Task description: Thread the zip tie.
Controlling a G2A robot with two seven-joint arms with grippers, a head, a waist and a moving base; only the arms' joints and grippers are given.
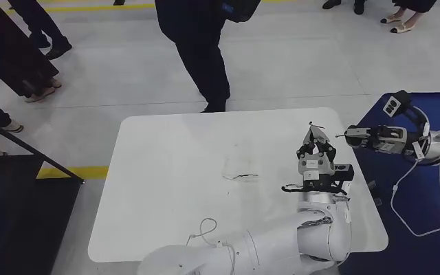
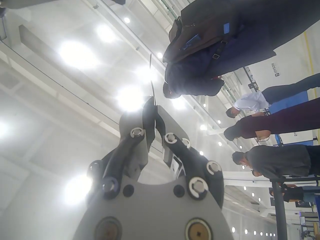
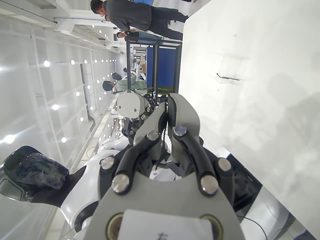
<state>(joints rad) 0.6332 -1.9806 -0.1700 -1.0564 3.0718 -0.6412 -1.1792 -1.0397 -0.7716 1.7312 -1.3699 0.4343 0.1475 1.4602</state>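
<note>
My left gripper (image 1: 315, 139) is held above the right part of the white table (image 1: 172, 206), pointing away from me and tilted upward. It is shut on a thin black zip tie (image 2: 151, 86), whose free end sticks out past the fingertips (image 1: 313, 126). My right gripper (image 1: 342, 136) comes in from the right, level with the left one and a short gap away, and its fingers are shut. In the right wrist view that gripper (image 3: 170, 99) has its pads pressed together, with a thin black zip tie between them. A third black zip tie (image 1: 240, 177) lies flat mid-table (image 3: 227, 78).
A thin white cable loop (image 1: 204, 228) lies near the table's front edge. A person (image 1: 199, 55) stands just beyond the far edge. A blue mat (image 1: 405, 199) covers the floor to the right of the table.
</note>
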